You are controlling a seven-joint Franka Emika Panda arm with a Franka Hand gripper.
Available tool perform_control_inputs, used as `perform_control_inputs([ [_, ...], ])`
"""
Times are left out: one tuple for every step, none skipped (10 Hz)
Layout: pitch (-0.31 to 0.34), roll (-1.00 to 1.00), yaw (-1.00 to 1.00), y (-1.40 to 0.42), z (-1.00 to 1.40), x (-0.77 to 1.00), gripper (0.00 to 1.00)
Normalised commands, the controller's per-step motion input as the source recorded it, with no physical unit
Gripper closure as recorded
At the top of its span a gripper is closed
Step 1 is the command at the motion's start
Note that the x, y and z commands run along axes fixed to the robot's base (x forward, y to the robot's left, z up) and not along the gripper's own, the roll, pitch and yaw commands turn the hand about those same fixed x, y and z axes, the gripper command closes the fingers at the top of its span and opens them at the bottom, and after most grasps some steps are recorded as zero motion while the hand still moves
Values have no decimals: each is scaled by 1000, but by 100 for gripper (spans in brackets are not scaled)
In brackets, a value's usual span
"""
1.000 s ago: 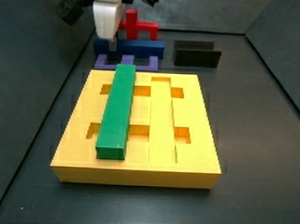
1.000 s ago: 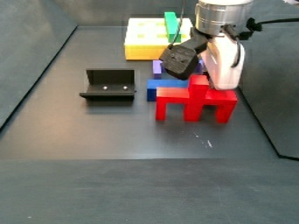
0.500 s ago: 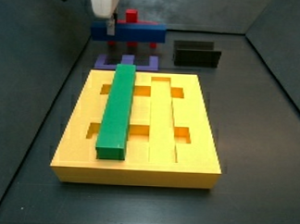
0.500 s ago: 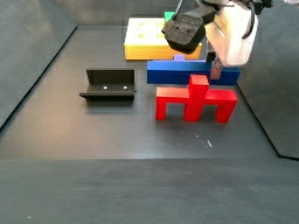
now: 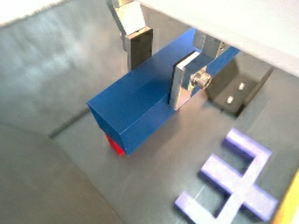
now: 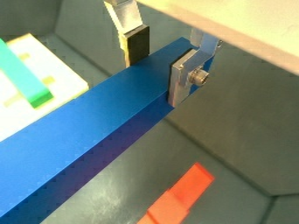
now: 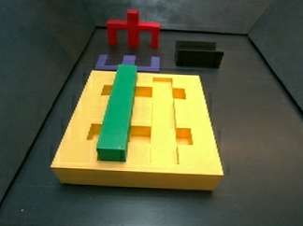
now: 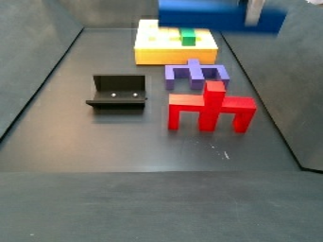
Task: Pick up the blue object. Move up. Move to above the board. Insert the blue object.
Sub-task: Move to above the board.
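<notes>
"Blue object (image 6: 93, 131) status?"

"Gripper (image 6: 163, 54) is clenched on it, plates either side in both wrist views. It's lifted clear of the floor, at twelve o'clock in a side view (image 8: 199, 11)."

"What's below?"

"Left to right: fixture (image 8: 119, 91), purple piece (image 8: 195, 73), red piece (image 8: 211, 106)."

"Remaining?"

"I judge pick and lift done. I still must carry it over the board (image 7: 144, 119), beside the green bar (image 7: 119, 109), and insert."

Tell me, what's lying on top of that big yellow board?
A green bar lies lengthwise in one groove of the board; the other grooves and cut-outs look bare. What is under the bar is covered. The gripper holds the blue object aloft.
</notes>
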Motion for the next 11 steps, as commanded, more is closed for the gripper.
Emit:
perform_control_inputs([
  [80, 9, -1, -9, 1400, -28, 100],
  [62, 9, -1, 4, 541, 12, 100],
  [63, 6, -1, 5, 224, 36, 100],
  [14, 5, 1000, -1400, 205, 569, 100],
  [16, 8, 1000, -1400, 198, 561, 100],
  [27, 15, 1000, -1400, 189, 588, 100],
  [31, 3, 1000, -1400, 196, 611, 100],
  [38, 15, 1000, -1400, 198, 610, 100],
  [42, 15, 1000, -1400, 202, 608, 100],
  [57, 15, 1000, -1400, 210, 657, 100],
  [63, 16, 1000, -1400, 214, 670, 100],
])
